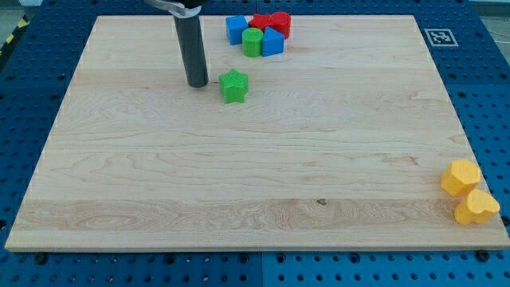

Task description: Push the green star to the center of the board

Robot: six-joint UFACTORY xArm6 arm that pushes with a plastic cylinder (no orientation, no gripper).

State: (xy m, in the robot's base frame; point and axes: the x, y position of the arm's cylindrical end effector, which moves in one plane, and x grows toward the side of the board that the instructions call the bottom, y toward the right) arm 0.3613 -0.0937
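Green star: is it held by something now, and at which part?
Nothing holds the green star. My tip stands just to its left in the view, a small gap between.

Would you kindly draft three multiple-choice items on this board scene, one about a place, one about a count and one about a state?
1. Where is my tip relative to the green star block?
A. at the star's left in the view
B. at its right
C. far below it

2. How many yellow blocks lie near the board's lower right corner?
A. one
B. two
C. four

3. Is the green star touching the cluster of blocks at the view's top?
A. yes, pressed against it
B. no, it lies apart, below the cluster
C. it sits on top of it

Key: 1 A, my tip stands just left of the green star block. 2 B, the two yellow blocks lie together. 3 B, bare wooden board shows between the star and the green cylinder block of the cluster.
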